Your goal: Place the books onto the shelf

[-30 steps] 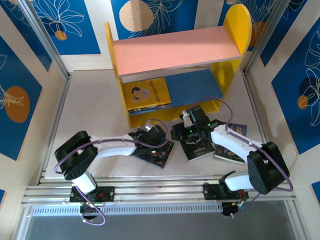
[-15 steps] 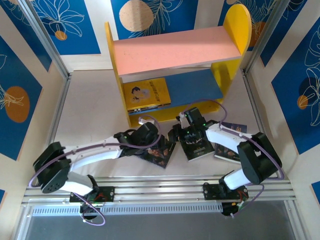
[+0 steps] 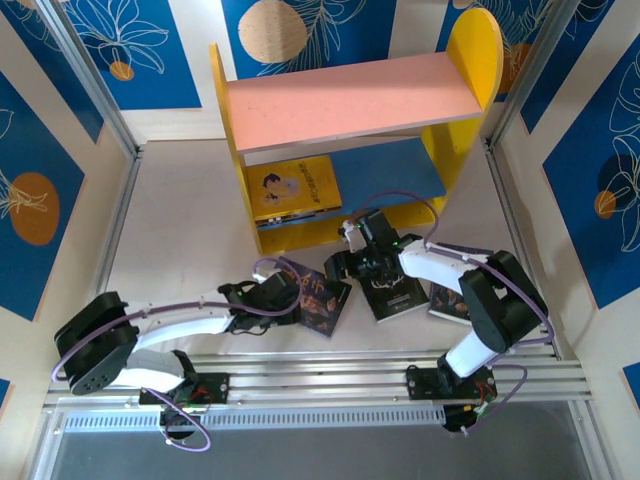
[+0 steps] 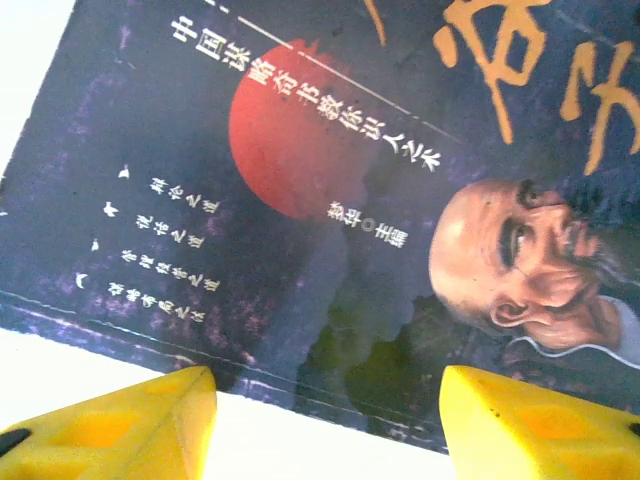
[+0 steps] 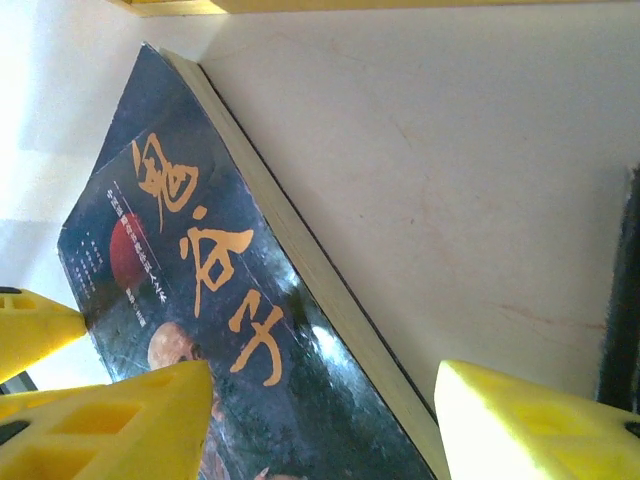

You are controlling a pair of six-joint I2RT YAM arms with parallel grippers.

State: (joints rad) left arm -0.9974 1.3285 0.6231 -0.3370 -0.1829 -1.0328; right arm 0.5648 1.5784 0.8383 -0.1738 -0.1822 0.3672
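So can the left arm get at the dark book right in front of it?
Probably yes: the left tool stands open at the book, nothing between; the right tool hovers close beyond it.

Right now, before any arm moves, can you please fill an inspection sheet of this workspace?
Surface: white table, faint marks.
Job's things: yellow book lies on the blue board of the shelf; portrait book, black book and another dark book lie on the table.
Clutter: nothing seen.
Grippers: left gripper and right gripper open, both at the portrait book.
Cables: purple cables loop along both arms.
Surroundings: blue patterned panels, metal rails.
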